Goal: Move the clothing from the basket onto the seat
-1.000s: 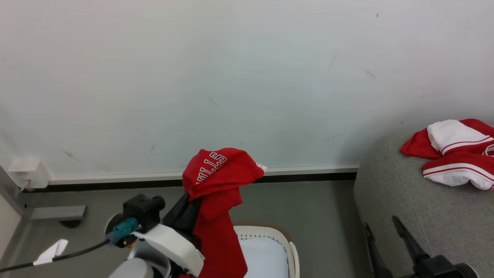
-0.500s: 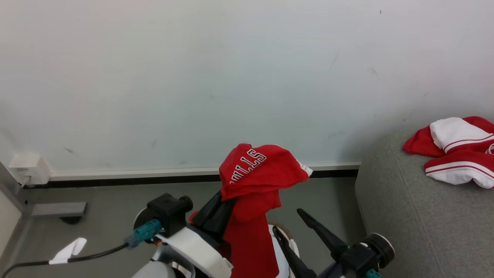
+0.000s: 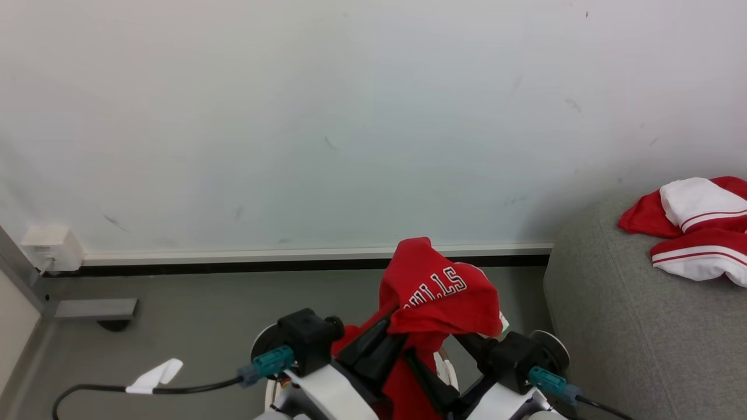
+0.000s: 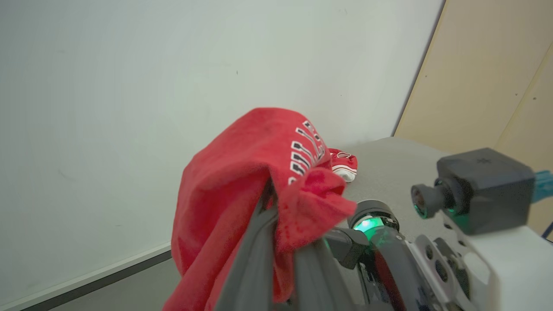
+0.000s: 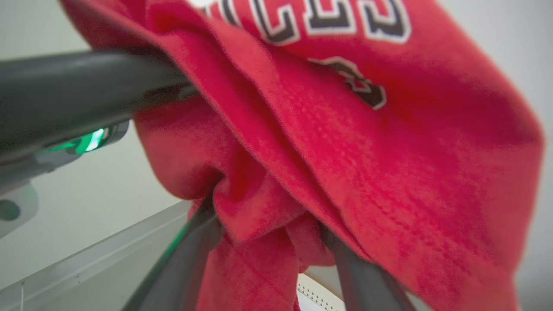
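Pinching the red jersey [image 3: 439, 290] in pressed-together jaws, the left gripper [image 3: 390, 329] holds it up near the seat [image 3: 633, 341] while the right gripper [image 3: 446, 357] straddles it, jaws spread.

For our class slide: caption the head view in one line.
Left gripper holds a red jersey near the grey sofa; the open right gripper straddles its hanging cloth.

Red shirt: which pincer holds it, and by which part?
The left pincer is shut on a bunched fold of the red shirt, under its lettering. The right pincer is open around hanging cloth, not gripping.
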Robot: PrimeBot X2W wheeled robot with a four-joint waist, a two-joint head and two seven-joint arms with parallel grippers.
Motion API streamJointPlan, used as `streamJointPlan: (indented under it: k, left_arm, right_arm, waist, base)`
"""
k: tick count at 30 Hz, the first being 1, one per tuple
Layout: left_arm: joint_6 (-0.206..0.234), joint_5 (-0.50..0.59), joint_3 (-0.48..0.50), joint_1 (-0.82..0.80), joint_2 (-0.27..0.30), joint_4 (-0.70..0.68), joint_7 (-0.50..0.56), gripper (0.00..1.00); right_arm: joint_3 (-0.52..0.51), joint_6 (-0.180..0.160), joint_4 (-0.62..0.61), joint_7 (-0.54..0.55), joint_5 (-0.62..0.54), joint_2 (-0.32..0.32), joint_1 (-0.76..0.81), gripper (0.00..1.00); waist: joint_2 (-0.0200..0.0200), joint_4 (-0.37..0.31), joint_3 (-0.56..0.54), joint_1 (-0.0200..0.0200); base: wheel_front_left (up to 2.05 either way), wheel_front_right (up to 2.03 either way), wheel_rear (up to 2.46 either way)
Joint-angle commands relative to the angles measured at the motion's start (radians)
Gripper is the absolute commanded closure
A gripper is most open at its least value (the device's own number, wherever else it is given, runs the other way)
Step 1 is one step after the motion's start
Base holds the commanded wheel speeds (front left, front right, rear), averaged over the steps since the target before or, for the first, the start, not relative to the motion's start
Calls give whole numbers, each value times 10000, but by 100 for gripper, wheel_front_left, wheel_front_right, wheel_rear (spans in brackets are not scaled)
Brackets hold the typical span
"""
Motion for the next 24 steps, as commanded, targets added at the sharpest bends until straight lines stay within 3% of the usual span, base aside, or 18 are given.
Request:
streamJointPlan:
  k: [1,2,11,12,14,16,24]
  left_arm:
    - [-46,-58,-33,-1,-40,-49,34,100]
    - [-32,-49,-77,7,-64,-49,46,100]
    - [54,-73,-107,4,-39,198,4,100]
    - [80,-59,-93,11,-10,236,-25,91]
    - [115,-37,-55,56,2,323,-88,58]
    - [166,4,-46,108,31,450,-154,0]
    - [217,179,-178,218,-18,729,-406,0]
  right_arm:
    - [7,-26,192,-66,125,26,-170,58]
    - [-9,-26,284,-92,233,61,-241,100]
    - [112,-26,397,-354,880,-10,-474,100]
    - [91,-26,336,-372,926,-57,-438,100]
    - [-7,-26,217,-381,1015,-196,-308,100]
    - [-137,-26,92,-393,1059,-387,-193,100]
    - [-1108,-26,-297,-426,945,-1111,243,100]
  waist:
    - [-1,26,-7,0]
    - [-1,41,-16,0]
    - [-1,-23,-1,0]
    - [-1,-58,9,0]
    - [-1,-154,25,0]
    - [-1,-284,42,0]
    - [-1,-1169,113,0]
  base:
    - [0,0,0]
    - [0,0,0]
    - [0,0,0]
    - [0,0,0]
    - [0,0,0]
    - [0,0,0]
    - [0,0,0]
